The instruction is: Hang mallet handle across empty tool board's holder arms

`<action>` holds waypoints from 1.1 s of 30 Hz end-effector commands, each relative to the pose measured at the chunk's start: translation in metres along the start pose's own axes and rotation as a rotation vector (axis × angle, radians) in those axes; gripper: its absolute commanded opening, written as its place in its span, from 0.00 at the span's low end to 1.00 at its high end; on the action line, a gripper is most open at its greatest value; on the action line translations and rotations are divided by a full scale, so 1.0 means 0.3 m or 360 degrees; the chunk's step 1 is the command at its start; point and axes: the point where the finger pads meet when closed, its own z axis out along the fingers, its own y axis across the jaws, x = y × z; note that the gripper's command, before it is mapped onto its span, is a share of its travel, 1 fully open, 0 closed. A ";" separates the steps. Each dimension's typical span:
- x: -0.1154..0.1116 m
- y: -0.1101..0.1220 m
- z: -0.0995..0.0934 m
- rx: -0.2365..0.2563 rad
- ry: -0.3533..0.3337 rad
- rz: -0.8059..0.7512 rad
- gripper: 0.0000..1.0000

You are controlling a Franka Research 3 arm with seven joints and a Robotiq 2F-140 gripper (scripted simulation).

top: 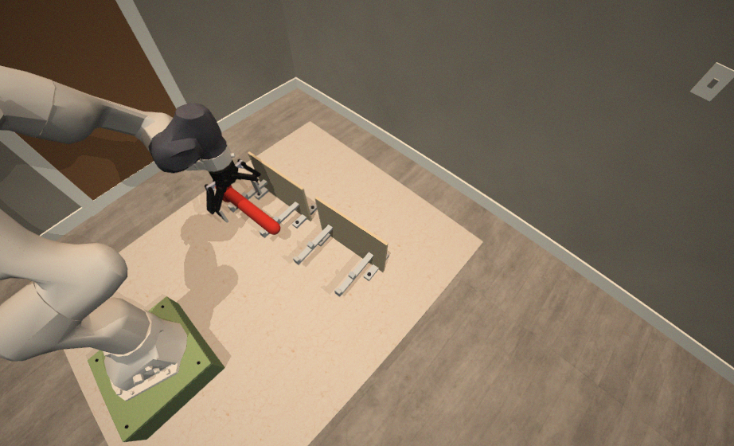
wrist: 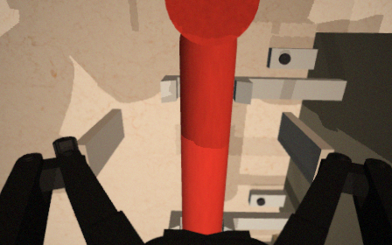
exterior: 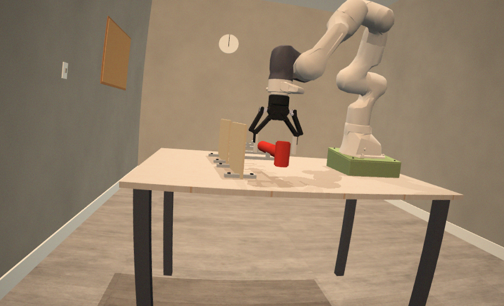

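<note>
In the exterior view, the surface (exterior: 193, 182) is seen on dark legs, and the things on it are told from near to far. Nearest stands the tool board (exterior: 237, 153) that holds the mallet, upright, and its arms (top: 353, 272) are seen under the handle in the top view. Just behind it, toward 11 o'clock, the empty tool board (exterior: 223, 140) is set in line with the first. To the right of the boards, at about 3 o'clock from them, the red mallet (exterior: 276, 151) is laid across the first board's holder arms (wrist: 285, 89). Its thick head (exterior: 282, 153) is turned toward the near side, and its handle (wrist: 206, 131) is pointed away. In the wrist view the handle is seen lying between two pegs of one arm. The black claw (exterior: 275, 141) is held over the near part of the handle, opened wide. One finger is seen on each side of the handle, apart from it, and nothing is gripped. Farther off, at 3 o'clock, the pale arm is fixed on a green base (exterior: 388, 169).
</note>
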 end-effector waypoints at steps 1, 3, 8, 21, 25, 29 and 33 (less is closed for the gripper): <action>0.002 0.006 -0.002 -0.0007 0.0001 -0.0004 1.00; 0.002 0.006 -0.002 -0.0007 0.0001 -0.0004 0.00; 0.002 0.006 -0.002 -0.0007 0.0001 -0.0004 0.00; 0.002 0.006 -0.002 -0.0007 0.0001 -0.0004 0.00; 0.002 0.006 -0.002 -0.0007 0.0001 -0.0004 0.00; 0.002 0.006 -0.002 -0.0007 0.0001 -0.0004 0.00; 0.002 0.006 -0.002 -0.0007 0.0001 -0.0004 0.00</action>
